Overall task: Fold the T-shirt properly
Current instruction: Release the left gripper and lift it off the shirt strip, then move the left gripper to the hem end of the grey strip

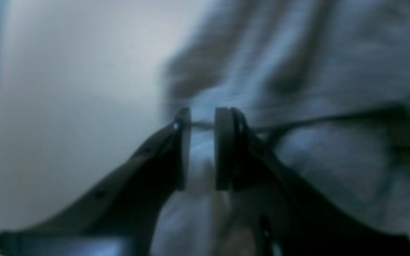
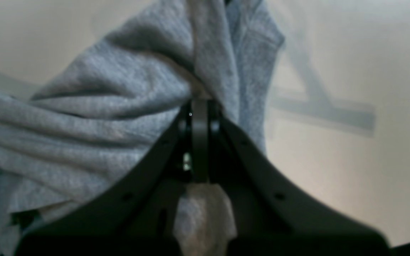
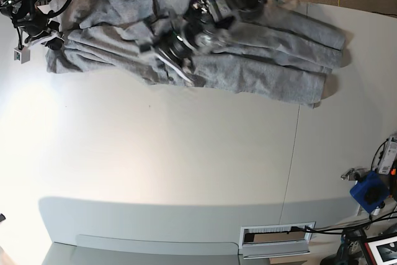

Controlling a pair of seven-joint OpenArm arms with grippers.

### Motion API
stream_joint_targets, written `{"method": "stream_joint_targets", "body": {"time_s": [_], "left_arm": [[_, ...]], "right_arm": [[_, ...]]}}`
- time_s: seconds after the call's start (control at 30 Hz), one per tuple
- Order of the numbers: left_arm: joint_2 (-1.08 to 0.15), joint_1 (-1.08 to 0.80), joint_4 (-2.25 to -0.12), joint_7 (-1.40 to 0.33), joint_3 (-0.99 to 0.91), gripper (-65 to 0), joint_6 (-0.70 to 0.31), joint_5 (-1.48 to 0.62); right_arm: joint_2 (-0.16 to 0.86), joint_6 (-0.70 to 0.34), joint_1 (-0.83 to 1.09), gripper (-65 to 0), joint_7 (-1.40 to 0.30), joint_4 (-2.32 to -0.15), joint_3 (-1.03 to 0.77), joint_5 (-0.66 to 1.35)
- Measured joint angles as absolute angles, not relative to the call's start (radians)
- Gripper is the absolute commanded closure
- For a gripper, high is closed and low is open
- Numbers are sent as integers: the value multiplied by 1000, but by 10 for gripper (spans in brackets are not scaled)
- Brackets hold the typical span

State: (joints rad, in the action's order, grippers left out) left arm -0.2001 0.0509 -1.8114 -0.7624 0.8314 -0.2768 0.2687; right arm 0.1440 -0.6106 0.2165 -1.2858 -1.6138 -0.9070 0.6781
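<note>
Grey T-shirt lies stretched and rumpled along the far edge of the white worktop, not yet folded. Right pincer is shut and empty above one end of the shirt. Left pincer sits over the shirt's near edge mid-length, jaws narrowly parted with nothing between them, the cloth lying well below. Step, as judged: securing two holds for spreading or the first fold. Next move calls for a firm hold with each pincer, then an even lift
</note>
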Motion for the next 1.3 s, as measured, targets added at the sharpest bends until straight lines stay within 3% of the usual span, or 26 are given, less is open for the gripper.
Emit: {"method": "stream_joint_targets", "body": {"time_s": [0.27,0.5,0.6,0.8,0.93,1.0,1.07,1.3], "left_arm": [[-391,48,-2014,-794,454,-123,-274,23],[-471,-52,-1967,-803,-39,-348,-293,-131],[-485,-100,-1906,-805,-253,-411,-333,-247],[-492,-186,-1696,-939,-599,-415,-540,-724],[-488,-214,-1483,-1058,-735,-422,-633,-995],[-488,-215,-1372,-1099,-774,-473,-662,-1092],[-488,-215,-1280,-1104,-789,-517,-678,-1136],[-492,-210,-1102,-1072,-789,-515,-694,-1190]], "right_arm": [[144,-611,216,0,-1286,-1614,-907,678],[144,-611,216,0,-1290,-1614,-907,678],[144,-611,216,0,-1290,-1614,-907,678],[144,-611,216,0,-1290,-1614,-907,678],[144,-611,216,0,-1292,-1614,-907,677],[144,-611,216,0,-1291,-1614,-907,678],[144,-611,216,0,-1291,-1614,-907,678],[144,-611,216,0,-1291,-1614,-907,678]]}}
